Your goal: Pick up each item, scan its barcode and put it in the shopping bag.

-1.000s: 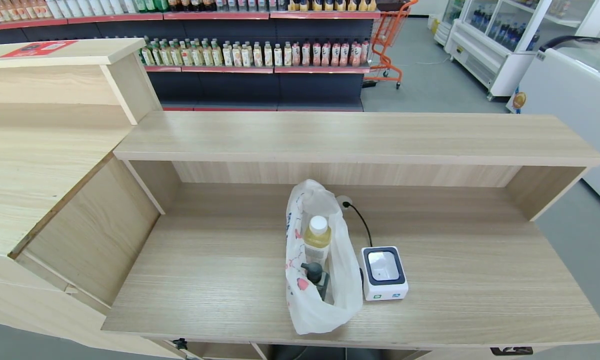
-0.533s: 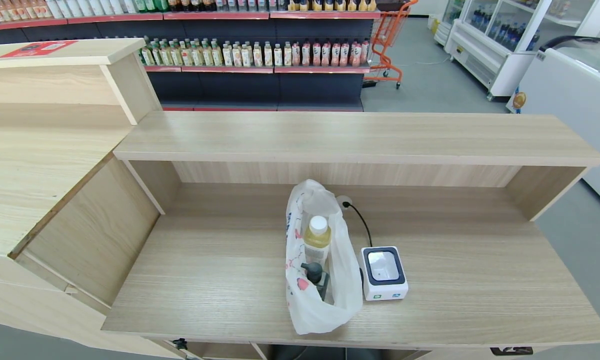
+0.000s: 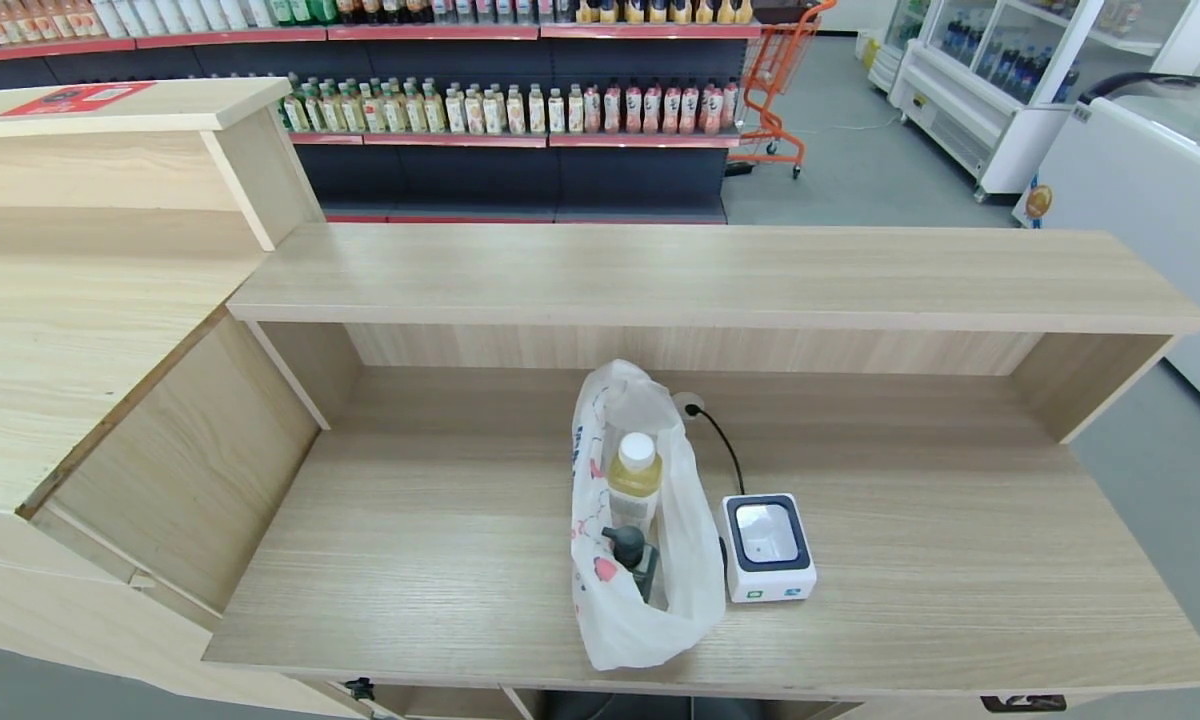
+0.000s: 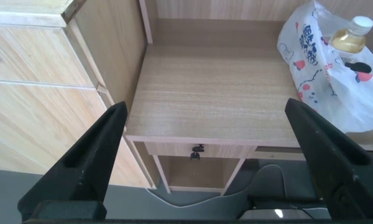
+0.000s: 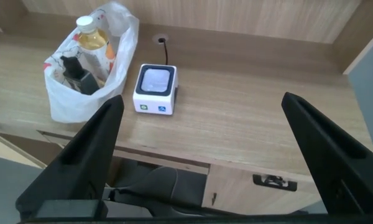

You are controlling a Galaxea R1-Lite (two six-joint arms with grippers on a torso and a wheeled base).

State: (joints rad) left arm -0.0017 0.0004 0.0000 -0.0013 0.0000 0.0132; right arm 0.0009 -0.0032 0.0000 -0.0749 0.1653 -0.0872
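Pale wood-grain counter [image 3: 410, 560] carries a white plastic shopping bag with red and blue print [image 3: 615, 630], which stands open near the front edge. Two items are inside it. A clear bottle of yellow drink with a white cap [image 3: 635, 475] stands upright toward the back, and a dark pump-top bottle [image 3: 632, 555] sits just in front of it, nearer the robot.

Just beside the bag, on the robot's right, sits a small white box-shaped barcode scanner with a dark-framed window facing up [image 3: 768, 545]. A thin black cable [image 3: 722, 438] runs from behind it to a round hole in the counter near the back wall.

The left gripper [image 4: 205, 162] is held near the counter's front edge, well above its top and to the left of the bag. Its two dark fingers [image 4: 87, 168] are spread wide and hold nothing. The right gripper [image 5: 202, 162] is likewise held above the counter near the front edge, on the scanner's side — jaws wide apart and empty.
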